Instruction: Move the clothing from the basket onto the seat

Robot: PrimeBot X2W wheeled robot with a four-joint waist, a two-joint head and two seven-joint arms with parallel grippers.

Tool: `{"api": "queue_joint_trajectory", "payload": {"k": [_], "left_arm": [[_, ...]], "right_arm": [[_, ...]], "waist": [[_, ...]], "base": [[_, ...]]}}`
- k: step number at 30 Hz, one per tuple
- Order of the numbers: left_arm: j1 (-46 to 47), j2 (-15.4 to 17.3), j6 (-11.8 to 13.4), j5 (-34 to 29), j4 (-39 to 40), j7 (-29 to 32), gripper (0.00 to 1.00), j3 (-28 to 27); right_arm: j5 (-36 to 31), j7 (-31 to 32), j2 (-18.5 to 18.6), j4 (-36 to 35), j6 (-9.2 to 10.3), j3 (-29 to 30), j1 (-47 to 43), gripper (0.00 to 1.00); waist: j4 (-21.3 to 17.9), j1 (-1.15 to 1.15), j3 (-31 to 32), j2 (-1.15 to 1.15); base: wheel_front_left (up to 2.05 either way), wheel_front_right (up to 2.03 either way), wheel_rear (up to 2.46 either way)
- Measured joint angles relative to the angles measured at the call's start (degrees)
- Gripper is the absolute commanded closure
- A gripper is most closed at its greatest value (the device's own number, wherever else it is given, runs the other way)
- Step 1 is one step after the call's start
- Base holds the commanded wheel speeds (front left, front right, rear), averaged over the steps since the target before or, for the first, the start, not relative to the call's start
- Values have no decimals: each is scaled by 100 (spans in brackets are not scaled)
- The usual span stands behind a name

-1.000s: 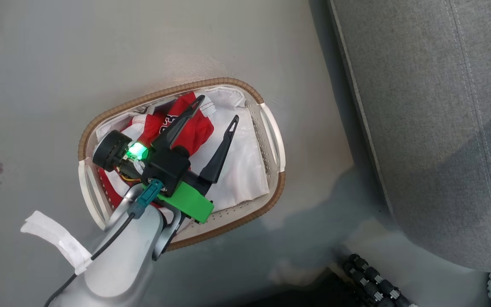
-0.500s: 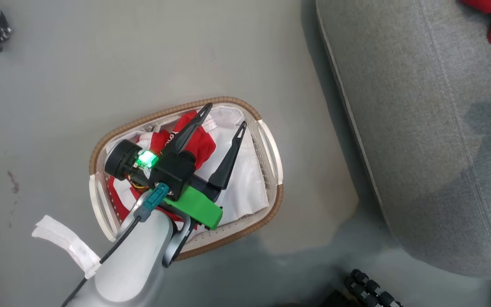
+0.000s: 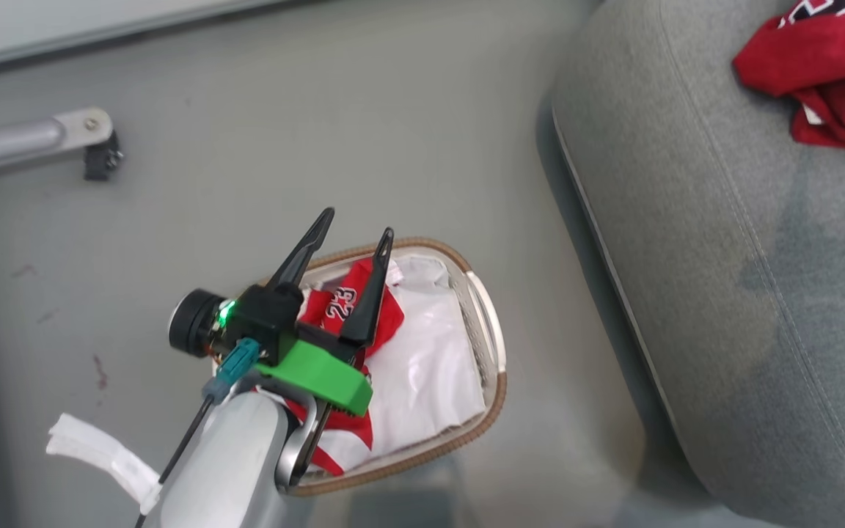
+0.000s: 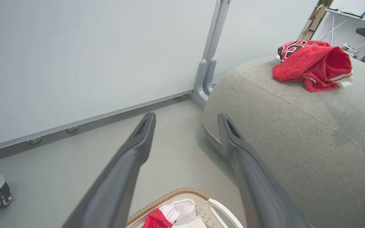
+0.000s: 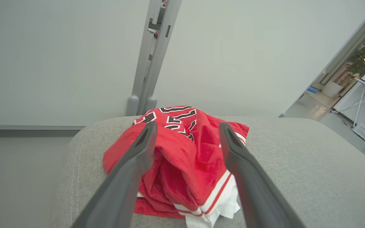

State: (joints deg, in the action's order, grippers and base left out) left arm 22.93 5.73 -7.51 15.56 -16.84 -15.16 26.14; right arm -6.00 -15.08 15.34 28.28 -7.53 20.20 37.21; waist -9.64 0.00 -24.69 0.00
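Observation:
The cream basket with its brown rim stands on the grey floor, and its rim shows again in the left wrist view. Inside lies a red "23" jersey on a white liner. My left gripper hovers over the basket's far-left part, open and empty, as seen along its fingers. The grey seat is to the right. A crumpled red jersey lies on it. My right gripper stands open just over that jersey, holding nothing.
A metal leg with a castor juts over the floor at the left. A white wall panel with a grey upright post closes the far side. A white tape tag hangs from my left forearm.
The head camera has tilted up, bringing the jersey on the seat and the castor leg into view. My left gripper has risen from the basket's contents, still open; its tips now reach the far rim.

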Motion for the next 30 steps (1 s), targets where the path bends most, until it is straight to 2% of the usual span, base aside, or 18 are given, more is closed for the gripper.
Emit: {"api": "queue_joint_trajectory", "payload": {"k": [8,18,21,30], "left_arm": [[-621,-138,0,35,-26,0,0,-740],[-1333,-259,27,-120,-5,0,0,-1834],[-1528,-276,27,-147,-3,0,0,-2034],[-1958,-286,27,-37,13,0,0,-2167]], "right_arm": [[244,0,-237,-76,0,-616,-294,0],[505,0,-967,-379,0,-1189,-1001,0],[740,0,-1158,-454,1,-1291,-1303,0],[1220,0,-1251,-701,1,-1685,-2187,0]], "waist": [[329,0,725,0],[859,0,1354,0],[977,0,1527,0],[1209,0,1947,0]], "base": [[0,0,0],[0,0,0],[0,0,0],[0,0,0]]}}
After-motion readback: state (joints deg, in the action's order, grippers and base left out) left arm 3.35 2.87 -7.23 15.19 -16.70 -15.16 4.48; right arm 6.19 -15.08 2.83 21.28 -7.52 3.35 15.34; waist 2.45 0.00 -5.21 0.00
